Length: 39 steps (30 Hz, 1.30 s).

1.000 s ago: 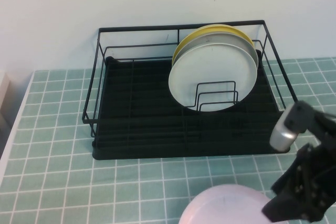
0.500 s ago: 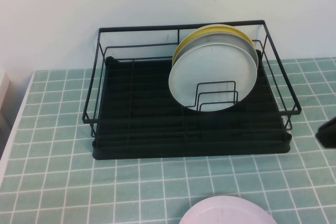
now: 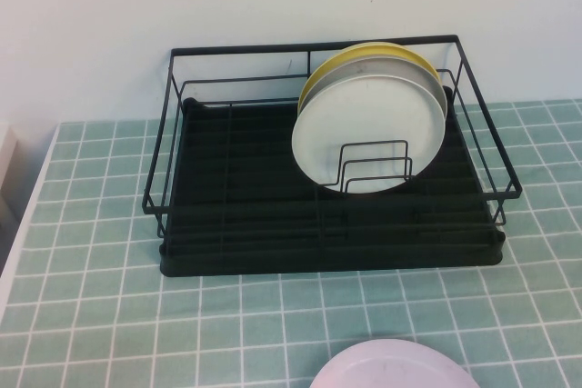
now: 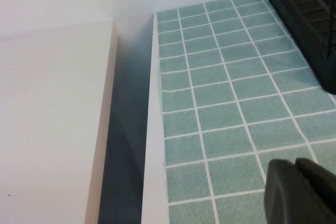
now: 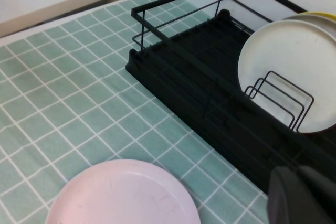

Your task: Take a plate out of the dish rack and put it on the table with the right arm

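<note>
The pale pink plate [image 3: 396, 367] lies flat on the mint-green tiled table [image 3: 100, 315], in front of the black wire dish rack [image 3: 236, 215]. It also shows in the right wrist view [image 5: 123, 195], with the dish rack [image 5: 205, 72] behind it. My right gripper [image 5: 299, 192] is shut and empty, off the plate and out to the right of the rack; it is outside the high view. My left gripper [image 4: 296, 192] is shut and empty, low over the tiles near the table's left edge, with a corner of the rack [image 4: 310, 19] nearby.
A white-grey plate [image 3: 368, 129] and a yellowish plate [image 3: 364, 54] behind it stand upright in the rack's right half. A white wall rises behind the rack. A white surface [image 4: 47, 124] lies beyond a gap at the table's left edge.
My right arm has pulled away from the pink plate and gone out of the high view to the right. The plate stays flat on the tiles.
</note>
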Each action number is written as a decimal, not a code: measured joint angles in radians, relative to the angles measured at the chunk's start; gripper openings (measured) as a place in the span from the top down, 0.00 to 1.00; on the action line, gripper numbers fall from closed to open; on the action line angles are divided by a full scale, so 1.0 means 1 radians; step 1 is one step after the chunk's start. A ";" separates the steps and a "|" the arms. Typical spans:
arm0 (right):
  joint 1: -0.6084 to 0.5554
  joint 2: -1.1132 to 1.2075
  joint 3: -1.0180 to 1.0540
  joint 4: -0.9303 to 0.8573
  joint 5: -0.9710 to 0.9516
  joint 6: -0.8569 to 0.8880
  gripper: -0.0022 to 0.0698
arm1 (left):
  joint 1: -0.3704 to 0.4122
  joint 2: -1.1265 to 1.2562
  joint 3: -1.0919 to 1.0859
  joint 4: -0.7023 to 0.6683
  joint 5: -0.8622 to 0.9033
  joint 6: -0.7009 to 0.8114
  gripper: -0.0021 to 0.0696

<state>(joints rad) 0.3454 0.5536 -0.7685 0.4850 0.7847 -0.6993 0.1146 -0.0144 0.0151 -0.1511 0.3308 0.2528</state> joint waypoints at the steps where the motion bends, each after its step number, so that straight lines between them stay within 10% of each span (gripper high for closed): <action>1: 0.000 -0.025 0.025 0.000 -0.011 -0.002 0.97 | 0.000 0.000 0.000 0.000 0.000 0.000 0.98; 15: 0.000 -0.185 0.117 -0.086 0.063 0.118 0.97 | 0.000 0.000 0.000 0.000 0.000 0.000 0.98; 28: -0.003 -0.406 0.415 -0.217 -0.440 0.141 0.97 | 0.000 0.000 0.000 0.000 0.000 0.000 0.98; 39: -0.436 -0.566 0.759 -0.303 -0.627 0.263 0.97 | 0.000 0.000 0.000 0.000 0.000 0.000 0.98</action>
<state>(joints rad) -0.0907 -0.0120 -0.0093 0.1823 0.1575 -0.4361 0.1146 -0.0144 0.0151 -0.1511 0.3308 0.2528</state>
